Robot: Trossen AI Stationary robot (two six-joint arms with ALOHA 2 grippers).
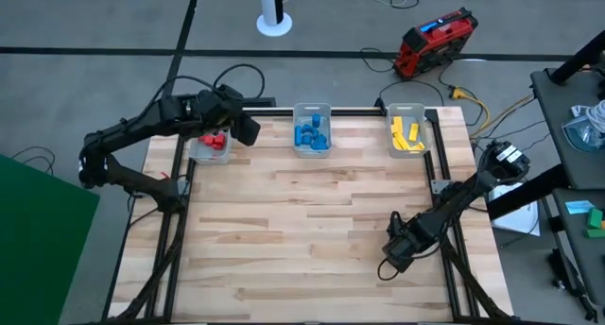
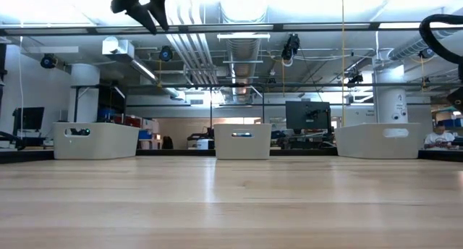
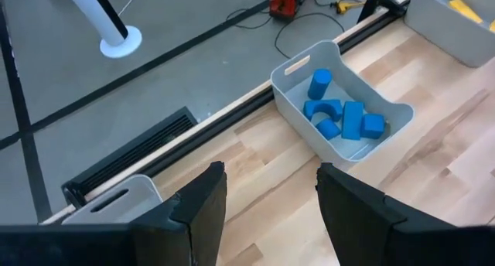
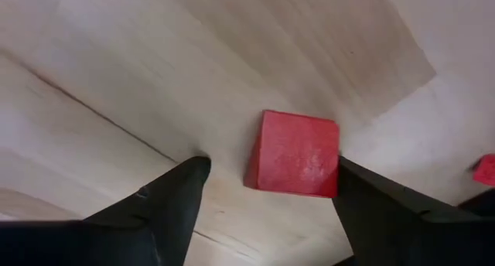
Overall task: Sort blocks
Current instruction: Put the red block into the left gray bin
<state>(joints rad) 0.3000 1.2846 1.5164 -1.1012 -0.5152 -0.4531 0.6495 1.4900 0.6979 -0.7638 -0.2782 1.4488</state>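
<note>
Squarely between open fingers—smooth red cube [image 4: 295, 154].

Three bins [image 1: 312, 111] (red, blue, yellow blocks [image 1: 313, 136] inside), two arms [image 1: 132, 128].

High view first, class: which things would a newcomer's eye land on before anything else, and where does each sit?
Three bins line the table's far edge, sorted by colour: red blocks on the left, blue blocks in the middle, yellow blocks on the right. The left gripper hovers open beside the red bin. Near the table's front right, the right gripper is open around a red cube on the wood.
</note>
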